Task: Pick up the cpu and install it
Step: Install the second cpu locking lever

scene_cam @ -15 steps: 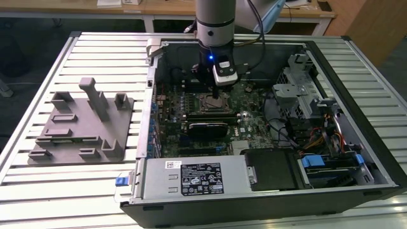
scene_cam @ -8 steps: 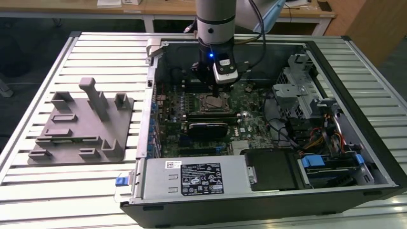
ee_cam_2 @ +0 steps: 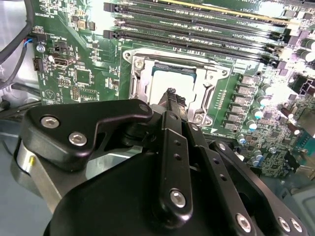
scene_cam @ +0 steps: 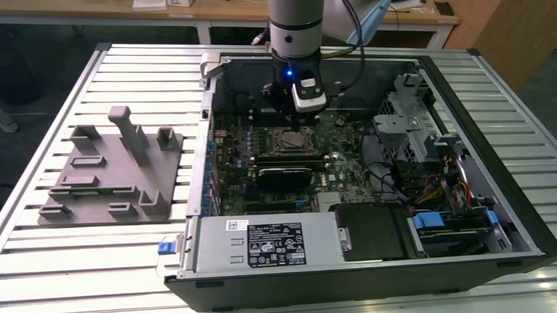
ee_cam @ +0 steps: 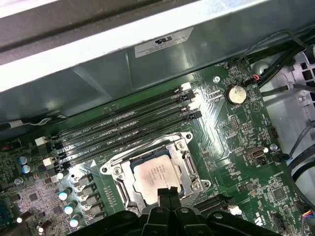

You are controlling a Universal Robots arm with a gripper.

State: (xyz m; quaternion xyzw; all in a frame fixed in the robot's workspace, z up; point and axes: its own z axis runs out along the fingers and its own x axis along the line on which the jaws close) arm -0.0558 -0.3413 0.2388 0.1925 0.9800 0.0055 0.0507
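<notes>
First wrist view, cpu (ee_cam: 155,176) seated in socket, claw (ee_cam: 167,192) tips just beside it

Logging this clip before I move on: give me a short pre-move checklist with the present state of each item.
1. cpu lying in the socket: ok.
2. cpu flat and square in the frame: cannot tell.
3. gripper directly over the cpu: ok.
4. Jaws drawn together, nothing held: ok.
5. Gripper tip off the cpu top: cannot tell.
6. grey fixture outside the computer case, away from the arm: ok.
</notes>
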